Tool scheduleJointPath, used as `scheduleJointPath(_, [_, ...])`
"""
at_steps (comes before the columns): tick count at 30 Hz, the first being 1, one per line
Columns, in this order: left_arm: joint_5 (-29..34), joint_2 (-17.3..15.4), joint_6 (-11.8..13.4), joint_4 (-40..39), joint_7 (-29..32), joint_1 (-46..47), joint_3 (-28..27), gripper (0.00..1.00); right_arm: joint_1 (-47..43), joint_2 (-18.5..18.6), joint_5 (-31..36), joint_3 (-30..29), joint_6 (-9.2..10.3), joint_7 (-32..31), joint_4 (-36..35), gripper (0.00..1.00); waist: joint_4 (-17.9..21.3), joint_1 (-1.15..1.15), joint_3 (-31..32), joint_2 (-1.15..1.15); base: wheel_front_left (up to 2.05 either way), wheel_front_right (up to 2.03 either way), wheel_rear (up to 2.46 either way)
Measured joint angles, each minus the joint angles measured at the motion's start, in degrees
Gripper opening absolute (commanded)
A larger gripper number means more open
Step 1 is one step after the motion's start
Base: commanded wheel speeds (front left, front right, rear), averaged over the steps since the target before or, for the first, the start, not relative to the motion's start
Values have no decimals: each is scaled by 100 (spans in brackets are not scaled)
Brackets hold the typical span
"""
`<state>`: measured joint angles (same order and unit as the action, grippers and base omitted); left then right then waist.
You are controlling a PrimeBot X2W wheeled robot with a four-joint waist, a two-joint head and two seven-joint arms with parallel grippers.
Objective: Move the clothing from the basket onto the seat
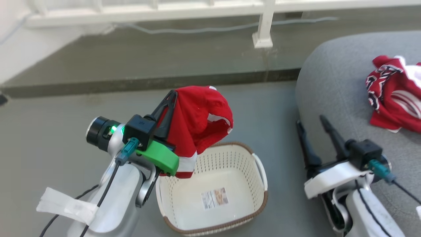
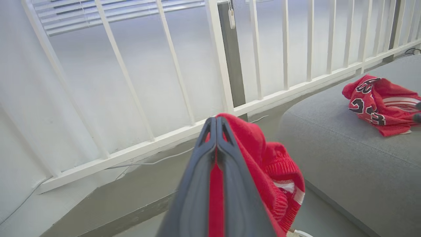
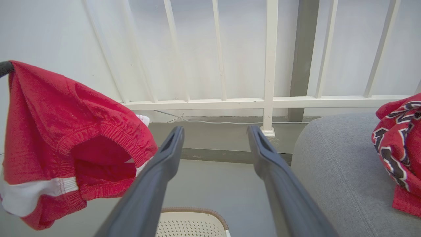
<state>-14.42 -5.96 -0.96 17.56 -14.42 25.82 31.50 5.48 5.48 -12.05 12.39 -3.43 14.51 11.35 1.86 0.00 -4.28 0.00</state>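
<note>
One red garment (image 1: 201,115) in left pincer (image 1: 173,94), above basket (image 1: 227,158).

Number 23 on red jersey (image 2: 381,105) on grey sofa (image 2: 329,141); sticker (image 1: 214,198) in basket (image 1: 230,158) illegible

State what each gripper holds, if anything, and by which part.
The left gripper pinches the red garment by a fold at its top. The right gripper is open and holds nothing.
</note>
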Motion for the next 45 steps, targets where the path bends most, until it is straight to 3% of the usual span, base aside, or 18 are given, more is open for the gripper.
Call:
scheduleJointPath(15, [5,101,-7,-731,381,-28,411,0,-213,-48,232,1128,-266,-253,-30,100,43,0,486,0,0,0,0])
scheduleJointPath(29, [65,129,-63,-1376,749,7,682,0,492,-43,512,1296,-310,-253,308,100,-267,0,574,0,0,0,0])
scheduleJointPath(31, [65,130,-63,-1444,791,6,703,0,594,-43,533,1329,-310,-253,380,42,-274,0,574,0,0,0,0])
scheduleJointPath(33, [64,131,-63,-1472,840,3,726,0,641,-43,565,1355,-310,-252,452,0,-277,0,572,0,0,0,0])
scheduleJointPath(43, [-69,98,16,-1449,1014,-262,553,1,837,-51,533,1237,-310,-243,580,0,-165,0,565,0,0,0,0])
scheduleJointPath(45, [-213,102,76,-1443,1033,-362,532,40,915,-34,533,1181,-310,-237,573,0,-107,0,564,0,0,0,0])
